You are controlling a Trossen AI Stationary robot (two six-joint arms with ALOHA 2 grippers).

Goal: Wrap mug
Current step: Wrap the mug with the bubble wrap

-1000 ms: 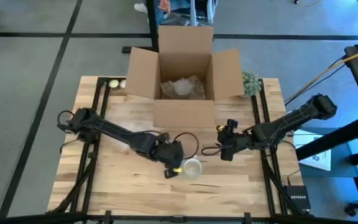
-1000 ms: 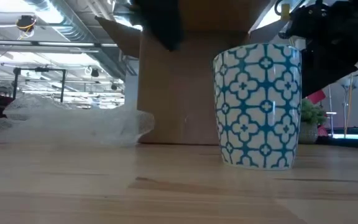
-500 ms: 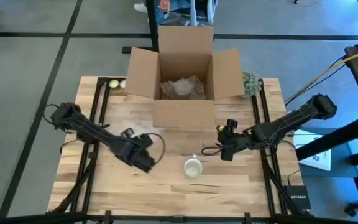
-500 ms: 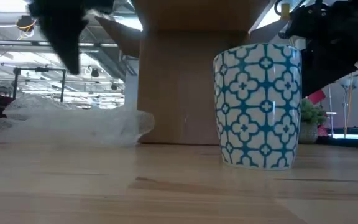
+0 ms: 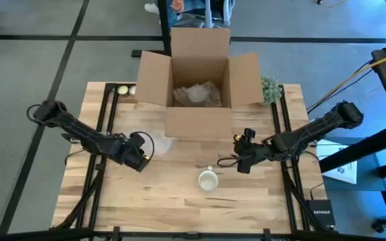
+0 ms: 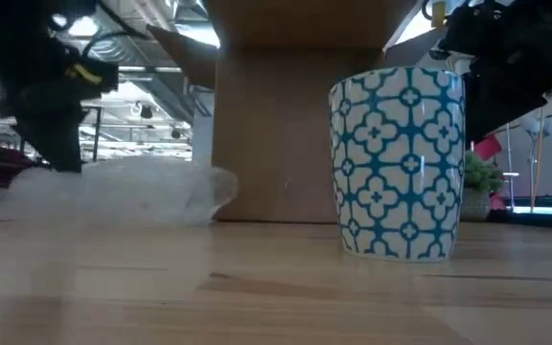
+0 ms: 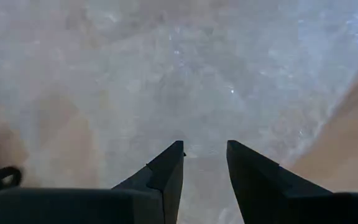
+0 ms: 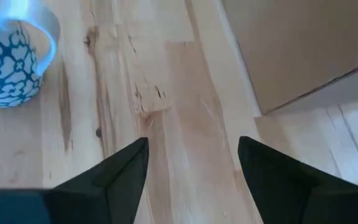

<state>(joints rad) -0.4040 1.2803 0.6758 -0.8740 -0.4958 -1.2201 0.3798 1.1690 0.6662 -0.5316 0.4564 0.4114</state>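
The mug stands upright on the table. At its 9 o'clock, the left gripper, fingers spread, meets the wrap sheet. At 2 o'clock, the right gripper hangs spread.

In the low view the box is cut by the top edge, and the mug hides its right part. The left gripper there is only a dark blurred shape, so its fingers cannot be read. The wrap is hazy and its left end leaves the picture. In the right wrist view the mug is cut by the corner. In the high view the two small round things at the table's back left are too small to tell.
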